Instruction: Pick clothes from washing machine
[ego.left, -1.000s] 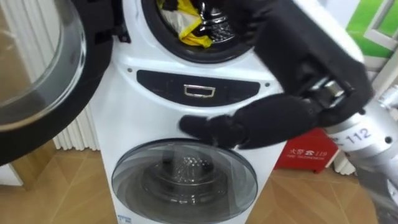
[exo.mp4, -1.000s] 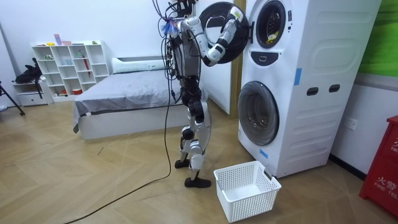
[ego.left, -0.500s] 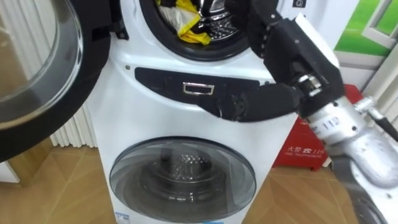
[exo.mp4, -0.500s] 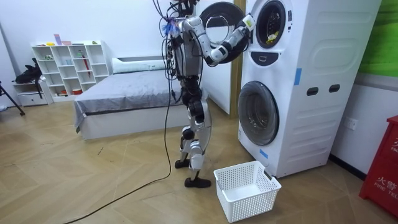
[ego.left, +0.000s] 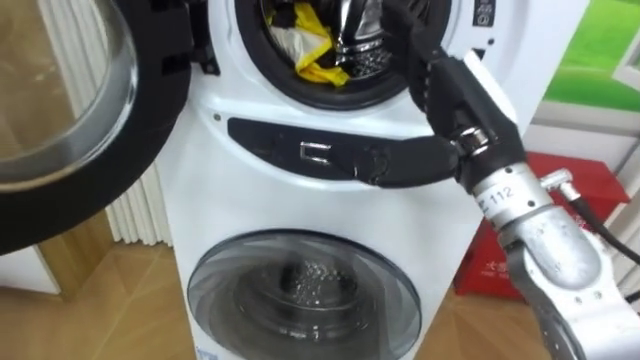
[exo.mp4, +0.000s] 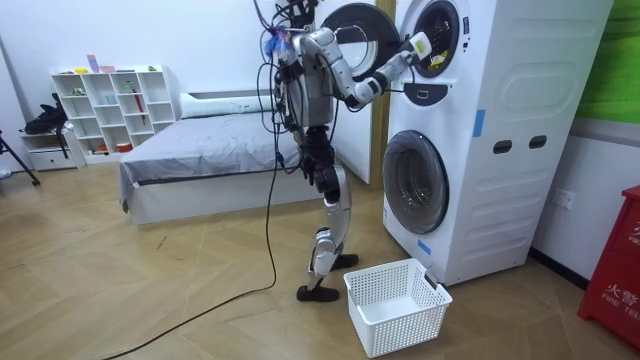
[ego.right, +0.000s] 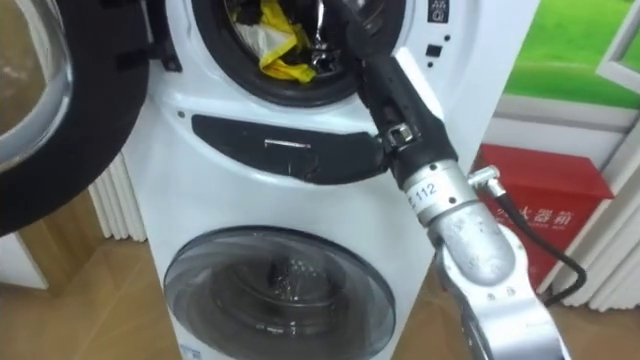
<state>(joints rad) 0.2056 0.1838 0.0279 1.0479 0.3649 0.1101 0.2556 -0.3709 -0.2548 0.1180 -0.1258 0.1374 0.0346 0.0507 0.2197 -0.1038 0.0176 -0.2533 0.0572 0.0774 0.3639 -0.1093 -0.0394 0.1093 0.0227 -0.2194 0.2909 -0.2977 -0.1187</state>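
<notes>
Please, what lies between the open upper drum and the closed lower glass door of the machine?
A dark curved panel with a small silver rectangle, on the white machine front; both eye views show it.

The washer (ego.left: 200, 190) has a smooth, glossy white shell and a glossy black plastic panel (ego.left: 270, 138). Its upper door (ego.left: 70, 110) is clear glass in a black plastic rim. The drum (ego.left: 368, 58) is shiny perforated metal and holds soft yellow cloth (ego.left: 320, 55). The right hand (ego.left: 445, 85) looks matt black. The basket (exo.mp4: 410, 335) is white plastic lattice, standing on a glossy wood floor (exo.mp4: 150, 290).
</notes>
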